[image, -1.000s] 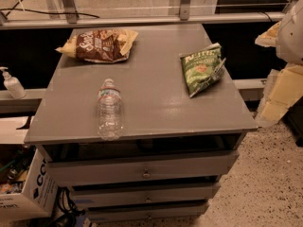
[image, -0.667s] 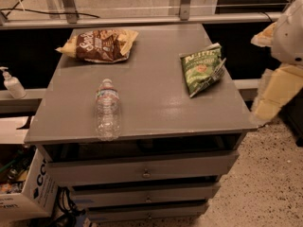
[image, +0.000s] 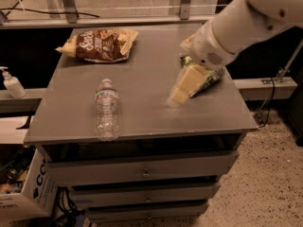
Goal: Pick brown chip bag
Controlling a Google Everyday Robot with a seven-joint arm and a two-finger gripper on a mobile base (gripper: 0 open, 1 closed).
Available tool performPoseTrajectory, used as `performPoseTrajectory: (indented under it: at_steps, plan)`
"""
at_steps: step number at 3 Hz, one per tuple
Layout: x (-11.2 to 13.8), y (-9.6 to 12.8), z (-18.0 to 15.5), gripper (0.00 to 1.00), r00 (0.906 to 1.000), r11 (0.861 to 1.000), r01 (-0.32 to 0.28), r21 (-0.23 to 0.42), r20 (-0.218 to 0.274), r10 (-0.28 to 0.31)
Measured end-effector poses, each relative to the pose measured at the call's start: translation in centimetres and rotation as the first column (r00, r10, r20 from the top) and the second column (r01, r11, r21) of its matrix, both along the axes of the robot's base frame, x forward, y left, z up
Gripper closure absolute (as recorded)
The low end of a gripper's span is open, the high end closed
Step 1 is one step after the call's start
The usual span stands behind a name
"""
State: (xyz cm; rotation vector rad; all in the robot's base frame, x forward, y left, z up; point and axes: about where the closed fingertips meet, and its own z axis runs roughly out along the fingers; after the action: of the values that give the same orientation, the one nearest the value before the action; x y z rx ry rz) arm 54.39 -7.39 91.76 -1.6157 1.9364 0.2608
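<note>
Brown chip bag point(image: 100, 44) lies well apart from fingers point(image: 182, 86) above green bag point(image: 209, 78); grip unclear.

Tool point(image: 177, 96) low over table point(image: 142, 70) right side, overlapping green bag point(image: 214, 78); brown chip bag point(image: 98, 44) far-left, well apart.

Dim, warm-toned light falls from above on the grey table point(image: 71, 122), leaving a soft sheen across its middle and toward the far edge. The robot's white arm point(image: 246, 25), reaching in over the far right corner, is the brightest thing in view, its shading still clear. Its gripper point(image: 182, 86), low over the table near the right edge, shows pale yellow, with a faint light patch on the surface just below it. Highlights glint on the plastic bottle point(image: 107, 110) near the front left corner. The recess under the front edge lies in deep shadow.
</note>
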Motion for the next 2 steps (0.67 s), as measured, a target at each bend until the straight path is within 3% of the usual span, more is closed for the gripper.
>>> performPoseTrajectory:
  at_steps: [1, 2]
  plan:
    - [4.14, 4.55, -0.46, 0.0, 0.9973, 0.994, -0.052, 0.096, 0.056, 0.046]
    - [4.14, 4.56, -0.46, 0.0, 0.9973, 0.994, -0.052, 0.096, 0.056, 0.047]
